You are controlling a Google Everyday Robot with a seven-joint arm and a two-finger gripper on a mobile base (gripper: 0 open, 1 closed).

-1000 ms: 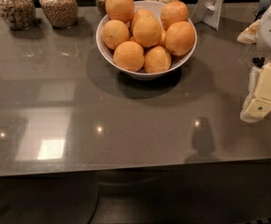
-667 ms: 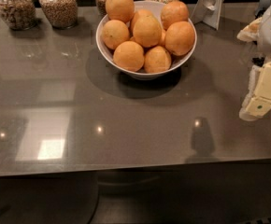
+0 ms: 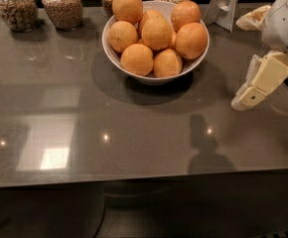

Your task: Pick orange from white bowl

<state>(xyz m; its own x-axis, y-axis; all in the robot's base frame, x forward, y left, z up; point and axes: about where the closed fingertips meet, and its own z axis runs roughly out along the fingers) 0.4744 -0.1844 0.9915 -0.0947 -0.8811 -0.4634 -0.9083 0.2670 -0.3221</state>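
- The orange [image 3: 156,32] lies in the middle of the heap in the white bowl [image 3: 149,78], resting on the fruit under it.
- It is round, so no long axis shows, and no stem end is visible to say which way it points.
- Other oranges press around it: one at 10 o'clock [image 3: 127,6] rides highest, one at 9 o'clock [image 3: 122,36] sits against the rim, two at 6 o'clock [image 3: 137,59] are lowest, and two more lie at 1 to 3 o'clock [image 3: 191,40].
- The bowl stands upright on the grey glossy worktop [image 3: 134,133], toward its far edge at about 12 o'clock.
- The end effector [image 3: 243,100] is at 4 o'clock from the bowl, well apart from it and clear of every orange.
- It is a cream-coloured slab tilted steeply, its tip pointing down toward 7 o'clock, well above the worktop.
- It carries nothing; it is fully open.
- The white arm [image 3: 285,19] enters at 2 o'clock from the right edge and slopes down to the end effector.
- Four glass jars of grain [image 3: 62,4] line the far edge from 10 to 12 o'clock, two of them partly hidden behind the bowl.
- A white stand [image 3: 223,1] sits at 1 o'clock, between the bowl and the arm.
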